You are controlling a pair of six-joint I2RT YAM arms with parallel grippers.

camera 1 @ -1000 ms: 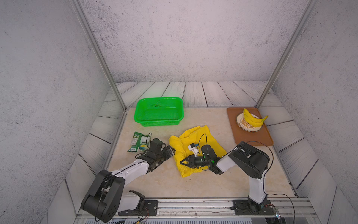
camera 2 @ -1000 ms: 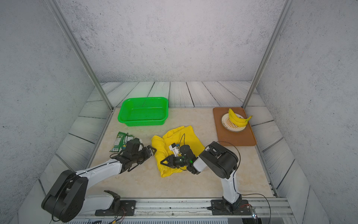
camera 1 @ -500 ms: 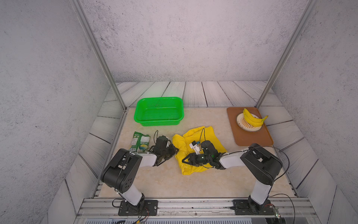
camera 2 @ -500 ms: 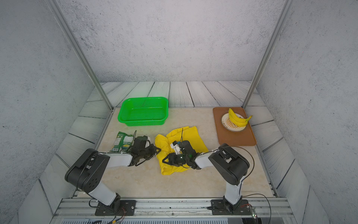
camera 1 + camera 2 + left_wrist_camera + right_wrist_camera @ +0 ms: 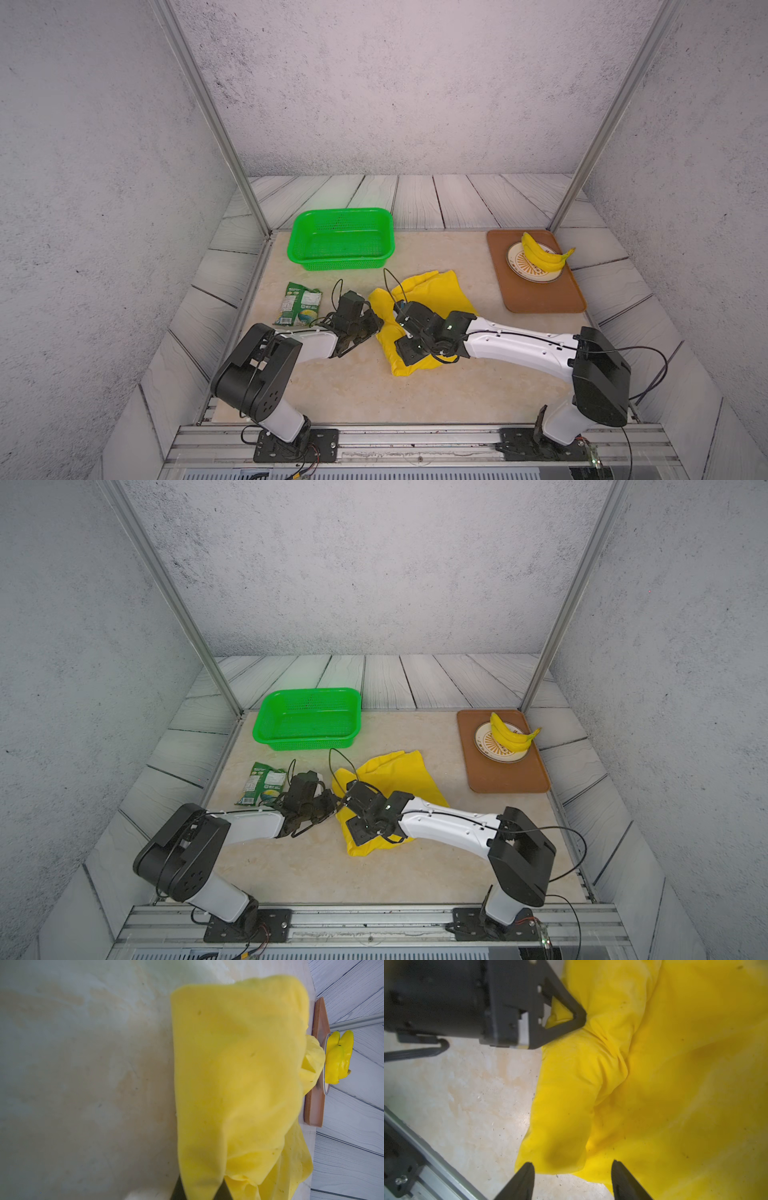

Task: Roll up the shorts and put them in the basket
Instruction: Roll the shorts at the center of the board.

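Observation:
The bright yellow shorts lie crumpled on the beige table, left of centre. At their left edge my left gripper is shut on a fold of the fabric; in the left wrist view the cloth runs down between the dark jaws of the left gripper. My right gripper hovers low over the near left part of the shorts. Its two jaws stand apart in the right wrist view, where the right gripper straddles a fabric corner without pinching it.
A green basket stands at the back left. A green snack bag lies beside the left arm. At the right, a brown tray holds a plate with bananas. A metal rail runs along the front edge.
My left gripper has moved right onto the shorts' left edge and closed on the fabric. My right gripper has opened, letting go of the cloth.

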